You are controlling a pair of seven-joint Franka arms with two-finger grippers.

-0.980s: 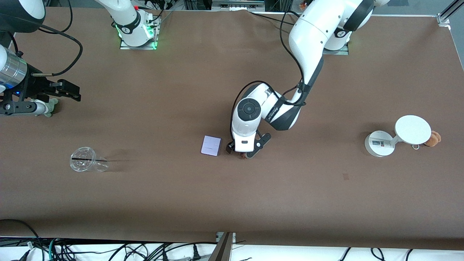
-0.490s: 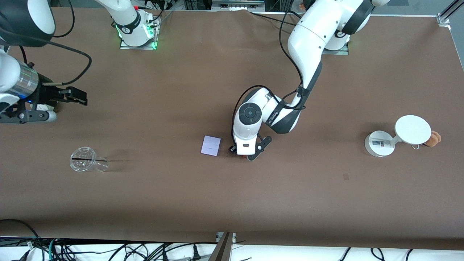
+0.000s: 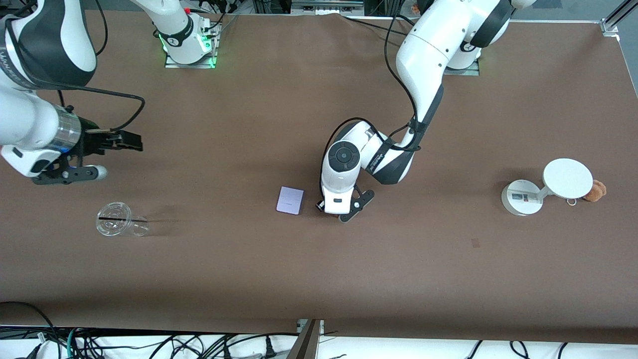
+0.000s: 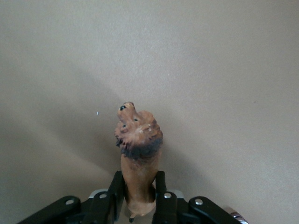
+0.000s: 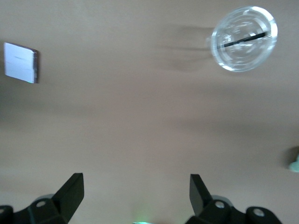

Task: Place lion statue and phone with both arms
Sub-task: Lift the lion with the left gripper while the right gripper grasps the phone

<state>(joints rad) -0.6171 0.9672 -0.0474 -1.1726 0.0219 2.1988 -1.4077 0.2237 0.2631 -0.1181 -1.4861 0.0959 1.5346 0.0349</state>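
The lion statue (image 4: pixel 138 154), small and orange-brown with a dark mane band, stands between the fingers of my left gripper (image 4: pixel 138 179), which is shut on its body. In the front view that gripper (image 3: pixel 340 211) is down at the table's middle and hides the statue. The phone (image 3: pixel 290 200), a flat pale lavender rectangle, lies flat on the table right beside it, toward the right arm's end. My right gripper (image 3: pixel 69 174) hangs open and empty over bare table near the clear cup. Its wrist view shows the phone (image 5: pixel 20 62) far off.
A clear plastic cup (image 3: pixel 117 225) with a dark straw stands upright toward the right arm's end. A white round-topped stand (image 3: pixel 523 198) and a tan plush toy (image 3: pixel 595 191) sit at the left arm's end. The edge of a grey-green plush (image 5: pixel 295 161) shows.
My left gripper has shut on the lion statue. The right arm has moved a little lower, and now covers the grey-green plush in the front view.
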